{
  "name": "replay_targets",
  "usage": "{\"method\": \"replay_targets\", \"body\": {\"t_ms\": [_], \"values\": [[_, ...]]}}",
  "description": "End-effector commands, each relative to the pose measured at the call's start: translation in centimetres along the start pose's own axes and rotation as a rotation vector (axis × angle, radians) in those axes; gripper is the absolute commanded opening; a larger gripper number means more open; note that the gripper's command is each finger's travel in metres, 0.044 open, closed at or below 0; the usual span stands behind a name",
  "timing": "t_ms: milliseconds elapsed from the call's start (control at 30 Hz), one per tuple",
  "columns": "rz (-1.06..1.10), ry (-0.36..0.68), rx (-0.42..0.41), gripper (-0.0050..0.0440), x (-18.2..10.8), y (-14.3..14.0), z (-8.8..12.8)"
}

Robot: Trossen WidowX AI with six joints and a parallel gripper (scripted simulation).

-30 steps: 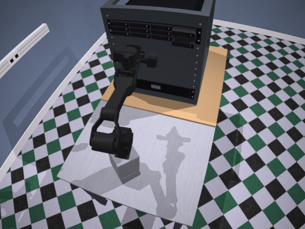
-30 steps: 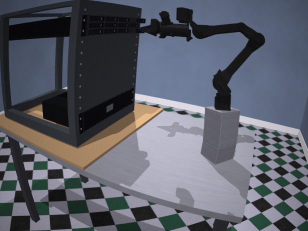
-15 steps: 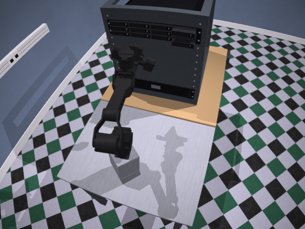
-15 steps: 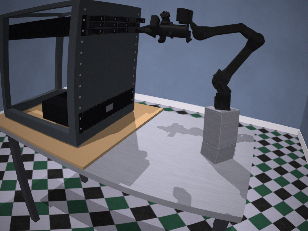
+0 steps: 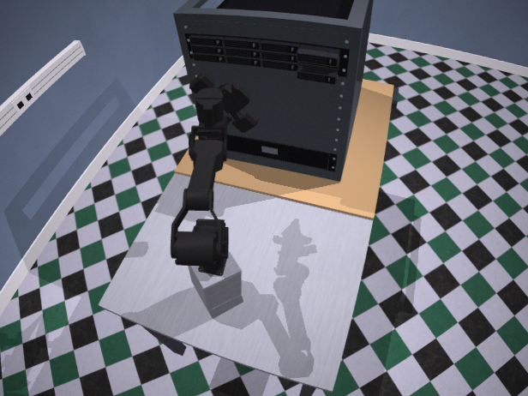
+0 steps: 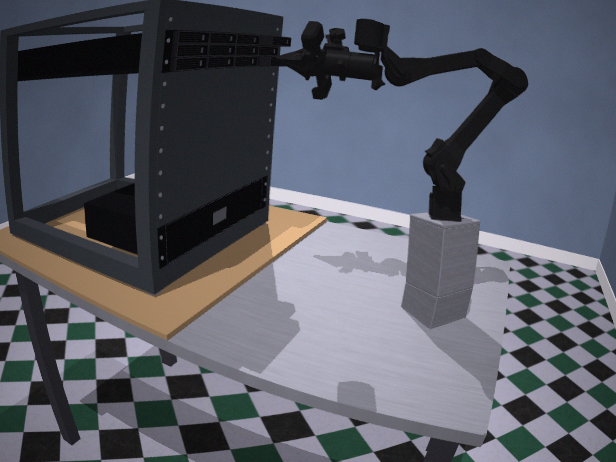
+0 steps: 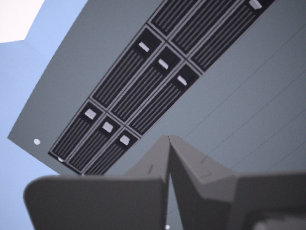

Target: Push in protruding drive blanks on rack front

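Note:
The dark rack stands upright with rows of drive blanks near its top. In the rightmost column, the top blank sticks out clearly. A lower blank in that column also sticks out. The blank between them is mostly hidden in the top view. The other columns look flush; some of their blanks show in the wrist view. My gripper is shut and empty, in front of the rack's left part, just below the rows. Its fingertips are hidden in the top view; contact cannot be told.
The rack stands on an orange board at the back of the grey table. My arm stands on a grey block. A black unit with a light label sits low in the rack.

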State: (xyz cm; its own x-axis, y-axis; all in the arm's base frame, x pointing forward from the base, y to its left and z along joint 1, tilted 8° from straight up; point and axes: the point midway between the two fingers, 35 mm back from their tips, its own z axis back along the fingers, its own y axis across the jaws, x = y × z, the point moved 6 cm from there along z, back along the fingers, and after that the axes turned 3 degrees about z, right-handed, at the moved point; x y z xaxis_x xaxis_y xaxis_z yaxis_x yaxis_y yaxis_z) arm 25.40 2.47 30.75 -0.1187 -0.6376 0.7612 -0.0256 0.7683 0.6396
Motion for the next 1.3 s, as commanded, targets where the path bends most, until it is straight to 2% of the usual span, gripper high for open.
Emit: {"method": "replay_targets", "body": {"t_ms": [0,233,667,1267], "values": [[-0.169,-0.023,-0.017,-0.005,-0.7,0.3,0.1],[-0.401,-0.048,-0.031,-0.005,-1.6,0.7,0.2],[-0.646,-0.074,-0.045,-0.005,-2.4,1.2,0.3],[-0.72,-0.082,-0.049,-0.005,-2.7,1.4,0.4]]}}
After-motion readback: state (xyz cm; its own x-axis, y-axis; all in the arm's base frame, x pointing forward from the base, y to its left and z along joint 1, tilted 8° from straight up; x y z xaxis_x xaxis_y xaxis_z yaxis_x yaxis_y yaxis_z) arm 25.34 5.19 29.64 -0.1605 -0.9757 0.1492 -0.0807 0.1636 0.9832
